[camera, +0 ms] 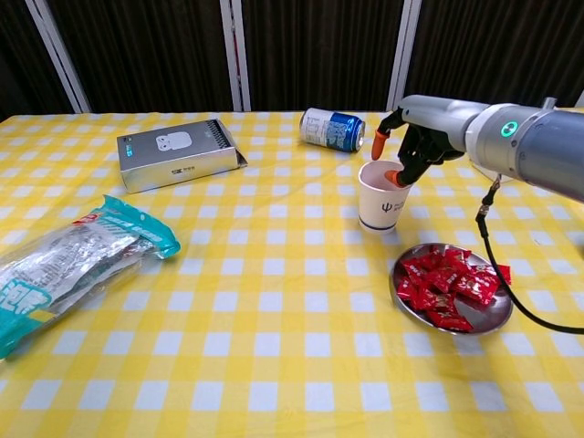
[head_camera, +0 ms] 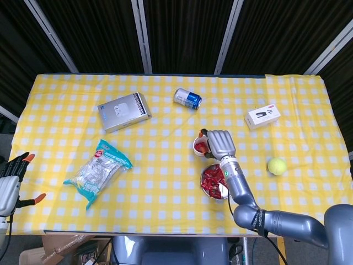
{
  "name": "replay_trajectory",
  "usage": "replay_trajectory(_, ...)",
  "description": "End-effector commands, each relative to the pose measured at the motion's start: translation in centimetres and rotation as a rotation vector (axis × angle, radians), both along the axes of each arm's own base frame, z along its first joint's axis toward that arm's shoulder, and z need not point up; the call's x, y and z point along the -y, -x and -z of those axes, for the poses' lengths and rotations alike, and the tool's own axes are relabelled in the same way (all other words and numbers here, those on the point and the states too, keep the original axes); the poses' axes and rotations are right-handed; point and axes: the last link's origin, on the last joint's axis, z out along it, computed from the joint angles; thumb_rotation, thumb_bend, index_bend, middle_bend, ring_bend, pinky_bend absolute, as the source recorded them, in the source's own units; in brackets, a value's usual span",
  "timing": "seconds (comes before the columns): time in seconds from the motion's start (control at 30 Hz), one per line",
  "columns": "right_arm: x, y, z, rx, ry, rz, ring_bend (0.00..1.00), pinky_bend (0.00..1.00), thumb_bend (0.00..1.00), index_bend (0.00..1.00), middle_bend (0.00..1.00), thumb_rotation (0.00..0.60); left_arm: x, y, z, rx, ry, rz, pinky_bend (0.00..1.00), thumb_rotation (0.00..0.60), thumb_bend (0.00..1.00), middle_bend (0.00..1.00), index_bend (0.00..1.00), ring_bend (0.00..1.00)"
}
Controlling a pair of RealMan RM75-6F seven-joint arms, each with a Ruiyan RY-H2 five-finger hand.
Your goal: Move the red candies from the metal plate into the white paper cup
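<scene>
Step in hand: drop-off. Your right hand (camera: 415, 146) hovers over the white paper cup (camera: 381, 198), fingers (camera: 391, 176) spread at its mouth, seemingly pinching nothing. Red candies (camera: 447, 283) remain heaped on the metal plate (camera: 488, 317), just beside the cup. Next: return for another candy without nudging the cup. Hidden: cup contents in the chest view; left hand (head_camera: 12, 168) at the surface's edge, fingers unclear.

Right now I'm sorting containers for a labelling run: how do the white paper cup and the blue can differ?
The white paper cup stands upright with its mouth open; the blue can lies on its side. The cup is white with a small dark logo; the can is blue and silver. The right hand hovers over the cup's rim; nothing is near the can. Both sit on the yellow checked tablecloth.
</scene>
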Motion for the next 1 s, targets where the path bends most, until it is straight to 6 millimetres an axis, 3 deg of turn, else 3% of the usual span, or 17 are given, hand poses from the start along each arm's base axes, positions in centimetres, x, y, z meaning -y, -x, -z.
replay_trajectory(0.03, -0.1, 0.1, -0.5, -0.001, 0.014, 0.001, 0.84, 0.95, 0.46, 0.37, 0.83, 0.6, 0.0, 0.0, 0.0, -0.002, -0.002, 0.001, 0.0, 0.6, 0.04, 0.0, 0.0, 0.0)
replay_trajectory(0.27, -2.0, 0.1, -2.1, 0.023, 0.027, -0.019, 0.84, 0.95, 0.47, 0.37, 0.83, 0.6, 0.0, -0.1, 0.0, -0.005, -0.01, 0.006, 0.0, 0.6, 0.04, 0.0, 0.0, 0.0)
replay_trajectory(0.47, -5.8, 1.3, -2.5, -0.005, -0.03, -0.037, 0.85, 0.95, 0.44, 0.37, 0.83, 0.6, 0.1, -0.1, 0.0, -0.007, -0.015, 0.012, 0.0, 0.6, 0.04, 0.0, 0.0, 0.0)
replay_trajectory(0.7, -9.0, 3.4, -1.7, -0.033, -0.074, -0.031, 0.85, 0.95, 0.41, 0.36, 0.83, 0.6, 0.3, -0.4, 0.0, -0.011, -0.025, 0.029, 0.0, 0.6, 0.04, 0.0, 0.0, 0.0)
replay_trajectory(1.0, -10.3, 6.0, 0.2, -0.072, -0.103, 0.009, 0.85, 0.95, 0.35, 0.31, 0.83, 0.6, 0.4, -0.3, 0.0, -0.02, -0.031, 0.035, 0.0, 0.6, 0.04, 0.0, 0.0, 0.0)
